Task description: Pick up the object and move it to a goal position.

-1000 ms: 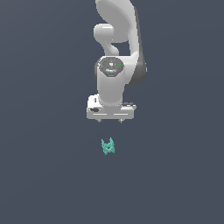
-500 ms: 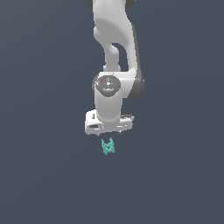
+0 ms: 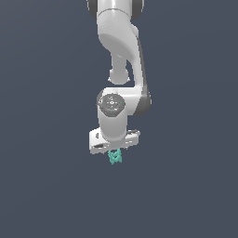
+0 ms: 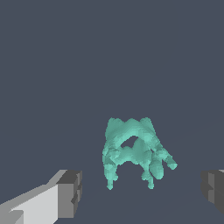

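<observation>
The object (image 3: pixel 115 157) is a tiny teal-green spiky piece lying on the dark grey floor. In the exterior view it shows just below the white hand of my arm. My gripper (image 3: pixel 114 153) has come down right over it, and the hand hides the object's top part. In the wrist view the object (image 4: pixel 133 151) sits between my two fingers, one grey pad (image 4: pixel 70 194) on one side and the other pad (image 4: pixel 213 191) far off on the other. The jaws stand wide open, clear of the object on both sides.
A flat dark grey floor (image 3: pixel 46 186) fills both views. Nothing else stands on it.
My arm has lowered steadily toward the object. The hand was well above it a second ago and now reaches down to it. The object has not moved.
</observation>
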Action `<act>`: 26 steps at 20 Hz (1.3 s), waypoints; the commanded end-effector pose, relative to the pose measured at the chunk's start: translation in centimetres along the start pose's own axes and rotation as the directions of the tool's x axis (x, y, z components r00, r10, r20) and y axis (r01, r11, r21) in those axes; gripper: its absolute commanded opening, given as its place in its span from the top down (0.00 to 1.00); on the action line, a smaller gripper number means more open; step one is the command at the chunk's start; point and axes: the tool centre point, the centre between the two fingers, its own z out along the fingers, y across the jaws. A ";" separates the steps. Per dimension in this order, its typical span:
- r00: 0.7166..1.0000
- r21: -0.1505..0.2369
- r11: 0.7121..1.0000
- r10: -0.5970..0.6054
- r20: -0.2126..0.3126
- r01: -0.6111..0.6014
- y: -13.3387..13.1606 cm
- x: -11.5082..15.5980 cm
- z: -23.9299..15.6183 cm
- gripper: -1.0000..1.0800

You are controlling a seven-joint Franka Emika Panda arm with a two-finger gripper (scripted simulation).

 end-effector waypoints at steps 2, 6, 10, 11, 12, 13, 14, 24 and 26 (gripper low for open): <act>1.000 0.001 1.000 -0.011 -0.003 0.011 0.1 0.3 0.3 0.04; 1.000 0.001 1.000 -0.009 -0.002 0.009 0.1 0.2 0.4 0.04; 1.000 0.001 1.000 -0.009 -0.002 0.009 0.1 0.2 1.7 0.04; 1.000 0.001 1.000 -0.010 -0.003 0.010 0.1 0.2 2.2 0.04; 1.000 0.001 1.000 -0.010 -0.003 0.010 0.1 0.2 2.9 0.04; 1.000 0.001 1.000 -0.011 -0.003 0.011 0.1 0.2 3.5 0.04; 1.000 0.001 1.000 -0.011 -0.003 0.011 0.1 0.2 4.0 0.04; 1.000 0.001 1.000 -0.012 -0.004 0.012 0.1 0.4 5.3 1.00; 1.000 0.001 1.000 -0.012 -0.004 0.012 0.1 0.4 5.3 1.00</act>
